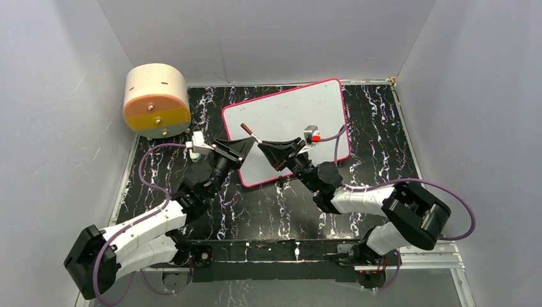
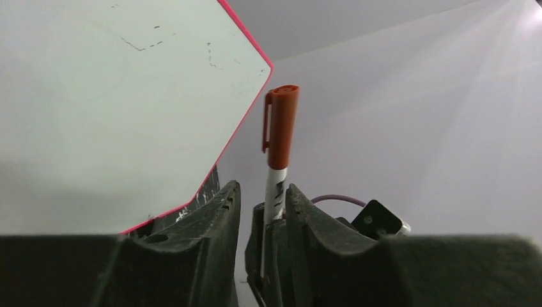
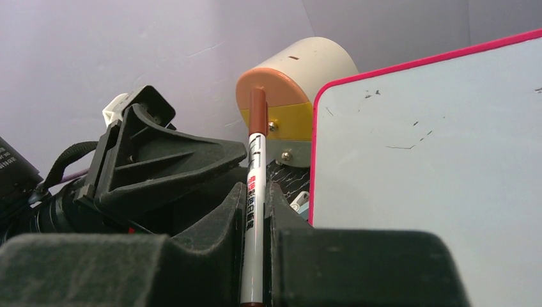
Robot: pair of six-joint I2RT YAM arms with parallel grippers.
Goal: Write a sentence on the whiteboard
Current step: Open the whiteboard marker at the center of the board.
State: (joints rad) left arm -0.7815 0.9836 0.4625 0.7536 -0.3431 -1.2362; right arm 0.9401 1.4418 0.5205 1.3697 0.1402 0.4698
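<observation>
Your right gripper [image 3: 255,195] clamps the capped marker [image 2: 280,128] by the whiteboard [image 1: 300,112].
Your left gripper [image 2: 262,187] faces it, fingers [image 2: 211,233] narrowly parted, close by the marker.

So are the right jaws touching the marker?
Touching. The right wrist view shows the marker barrel clamped between both right jaws, no gap either side.

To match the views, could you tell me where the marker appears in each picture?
Top external: marker over the whiteboard's left part, at the right claw's tips.
Left wrist: marker centre, upright, cap up.
Right wrist: marker centre, clamped upright.
Shared landmark: the pink-framed whiteboard.
</observation>
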